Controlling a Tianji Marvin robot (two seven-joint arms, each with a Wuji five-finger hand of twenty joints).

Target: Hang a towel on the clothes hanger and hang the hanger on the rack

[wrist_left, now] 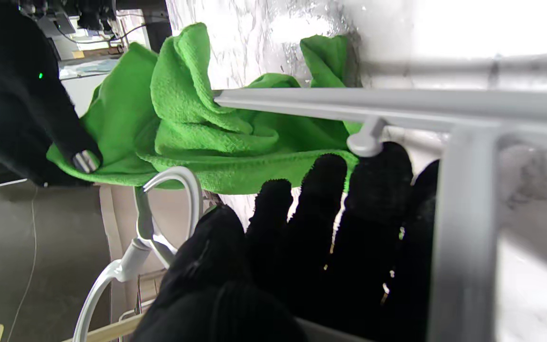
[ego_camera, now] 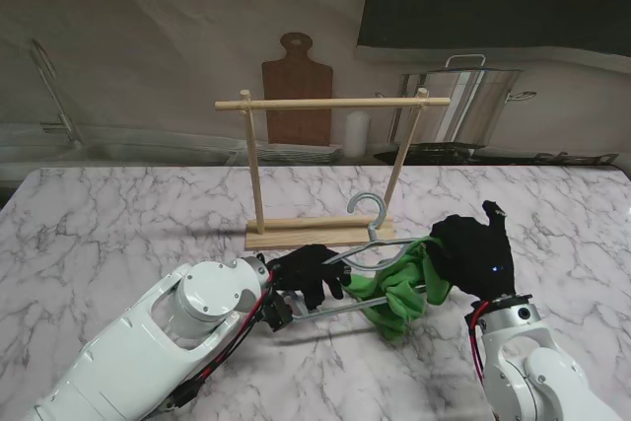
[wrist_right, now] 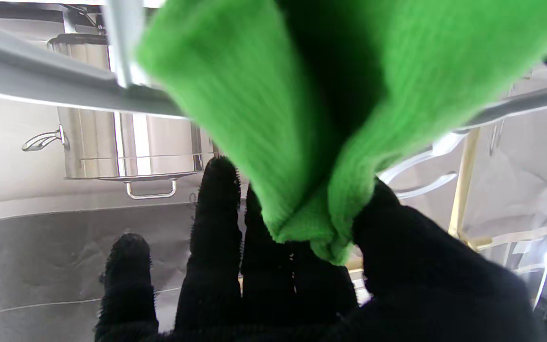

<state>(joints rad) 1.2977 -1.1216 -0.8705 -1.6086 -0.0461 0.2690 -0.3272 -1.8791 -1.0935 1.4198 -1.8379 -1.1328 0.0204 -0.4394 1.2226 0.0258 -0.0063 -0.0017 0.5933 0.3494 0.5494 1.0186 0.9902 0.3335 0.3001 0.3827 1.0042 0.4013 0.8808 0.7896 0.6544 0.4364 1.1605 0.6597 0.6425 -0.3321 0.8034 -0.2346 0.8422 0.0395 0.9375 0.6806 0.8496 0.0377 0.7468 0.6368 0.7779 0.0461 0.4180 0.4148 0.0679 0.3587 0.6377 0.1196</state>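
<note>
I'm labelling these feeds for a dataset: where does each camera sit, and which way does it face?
Stand view: above the shoulders, facing down at the marble table and wooden rack; both arms show.
Left wrist view: along the left hand towards the grey metal hanger.
Right wrist view: along the right hand, which pinches the green towel.
All three share the towel and hanger.

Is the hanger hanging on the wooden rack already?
No, the hanger is down by the table in the left hand, not up on the rack.
</note>
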